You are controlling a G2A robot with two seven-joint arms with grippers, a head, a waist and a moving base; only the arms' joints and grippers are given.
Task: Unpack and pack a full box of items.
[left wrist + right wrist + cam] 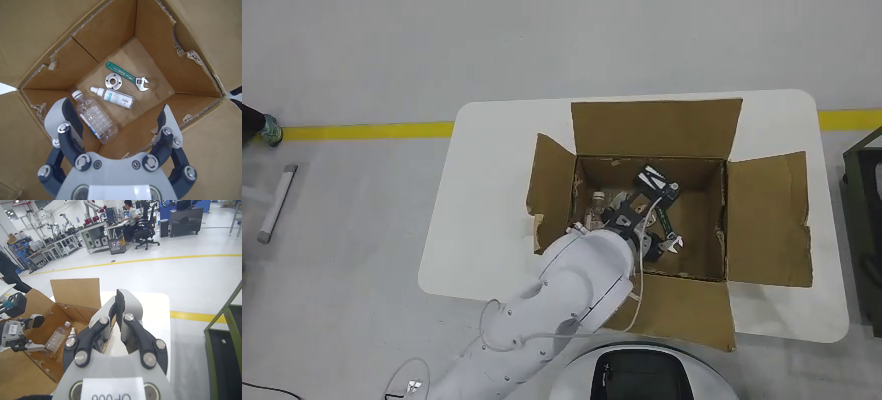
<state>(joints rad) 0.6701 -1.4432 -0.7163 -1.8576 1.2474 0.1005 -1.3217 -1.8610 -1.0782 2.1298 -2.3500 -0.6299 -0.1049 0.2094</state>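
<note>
An open cardboard box [762,220] stands on the white table [492,200]. On its floor lie a clear plastic bottle [96,119], a small spray bottle [113,97], a round metal flange [113,81] and a green-handled wrench [128,75]. My left gripper [115,117] hangs open above the box's inside, over the clear bottle, holding nothing; the top view shows it [647,210] within the box opening. My right gripper [118,294] is shut and holds nothing, raised beside the box [75,291] on its right side. From there the left gripper [41,333] shows open above the bottle [56,336].
All four box flaps are spread outward, the right one [767,215] covering much of the table there. A green-framed rack [223,342] stands off the table's right edge. Bare table [147,306] lies beyond the right gripper.
</note>
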